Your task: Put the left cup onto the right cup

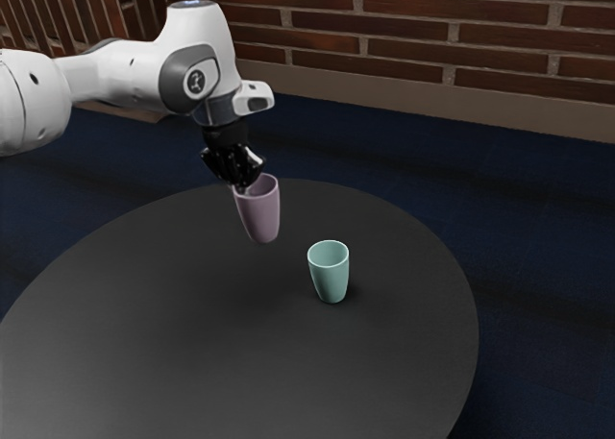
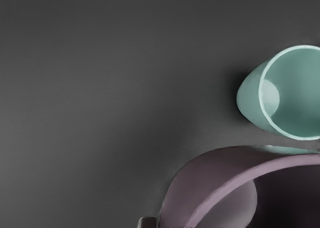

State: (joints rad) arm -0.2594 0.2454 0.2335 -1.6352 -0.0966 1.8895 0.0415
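Observation:
A mauve cup (image 1: 258, 211) hangs in the air above the round dark table (image 1: 144, 343), mouth up and slightly tilted. My gripper (image 1: 235, 177) is shut on its rim, one finger inside and one outside. A teal cup (image 1: 328, 271) stands upright on the table, to the exterior view's right of the held cup and lower. In the wrist view the mauve cup's rim (image 2: 240, 183) curves large right under my hand, and the teal cup (image 2: 285, 96) stands just beyond it with its open mouth showing.
The table's edge (image 1: 461, 362) curves round at the exterior view's right. Dark blue floor (image 1: 519, 199) and a brick wall (image 1: 413, 26) lie behind.

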